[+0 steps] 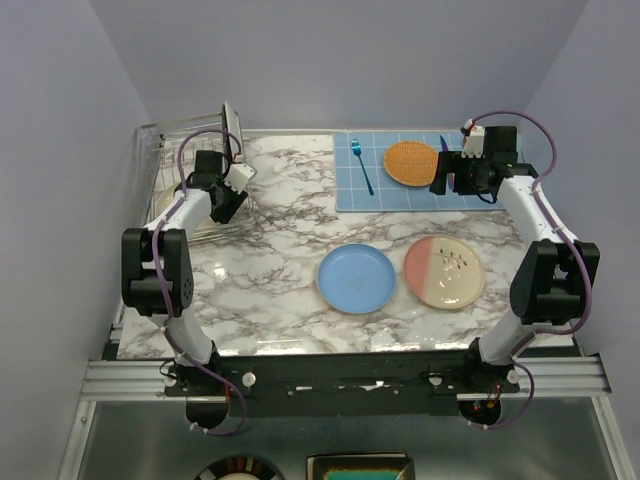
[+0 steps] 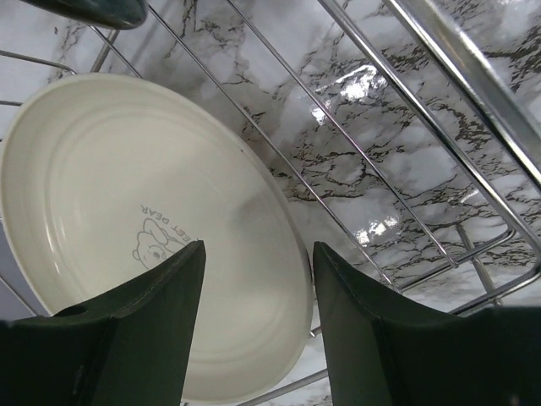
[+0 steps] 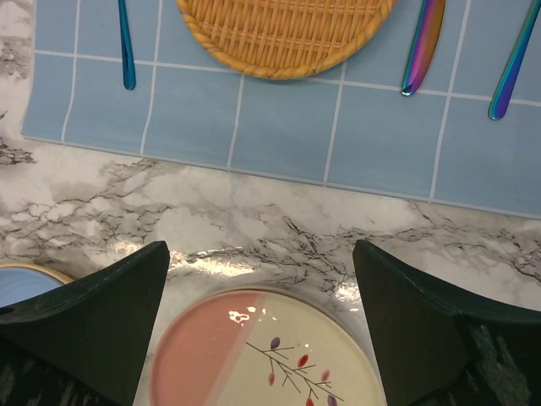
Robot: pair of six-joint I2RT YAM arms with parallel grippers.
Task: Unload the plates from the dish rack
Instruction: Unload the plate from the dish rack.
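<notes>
Pale lilac walls closed in a marble-patterned table (image 1: 270, 250). The silver wire dish rack (image 1: 160, 165) sat at its far left corner. A plain cream plate (image 2: 127, 220) lay tilted inside the rack on the wires, with a faint bear drawing and lettering on its face. The left gripper (image 2: 258, 254) was reaching down into the rack, its jaws parted, with the plate's near rim showing in the gap between them. Whether either finger touched the plate could not be told, and nothing was clamped.

Two more plates lay flat on the table near the middle front, just beside each other but apart: a blue plate (image 1: 356, 278) on the left and a pink and cream plate (image 1: 444, 271) with a twig motif on the right.

A blue grid mat (image 1: 400, 195) lay at the far right, carrying an orange woven disc (image 1: 410, 163), a blue fork (image 1: 361, 165) to its left and two iridescent pieces of cutlery (image 3: 423, 46) to its right. The right gripper (image 3: 259, 262) hung wide open and empty above the mat, near the woven disc.
</notes>
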